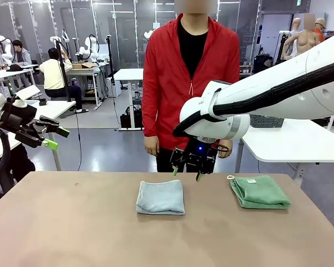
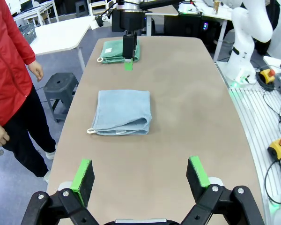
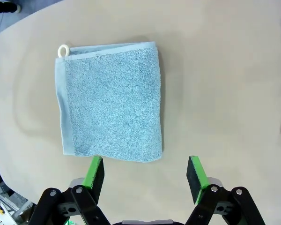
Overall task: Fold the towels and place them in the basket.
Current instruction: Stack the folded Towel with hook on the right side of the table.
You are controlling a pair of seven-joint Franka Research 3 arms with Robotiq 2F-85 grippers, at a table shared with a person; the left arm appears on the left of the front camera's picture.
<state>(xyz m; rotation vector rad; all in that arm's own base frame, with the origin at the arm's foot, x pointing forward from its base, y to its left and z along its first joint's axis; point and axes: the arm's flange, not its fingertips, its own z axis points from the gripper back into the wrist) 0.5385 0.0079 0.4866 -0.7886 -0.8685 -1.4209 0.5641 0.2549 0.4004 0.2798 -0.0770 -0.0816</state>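
Table: a wide tan-brown tabletop [image 1: 72, 228] with rounded corners, carrying both towels.
Person: stands at the far edge in a red zip jacket [image 1: 172, 72] over a black top, arms hanging down, hands apart from the grippers.
Right arm: the white arm reaches in from the right across the middle; its right gripper [image 1: 187, 172] hangs above the far centre of the table, between the two towels, green-padded fingers spread apart and holding nothing.
Left arm: the left gripper [image 1: 54, 138] is raised off the left side of the table, jaws spread wide, nothing between them.
Blue towel: a pale blue-grey terry cloth towel [image 1: 161, 197], folded into a rough square, lies flat at the table's centre; a small white loop [image 3: 63, 50] sticks out at one corner.
Green towel: a mint green terry cloth towel [image 1: 260, 192], folded, lies at the far right, well apart from the blue one, a small white loop [image 1: 231, 178] at its far left corner.
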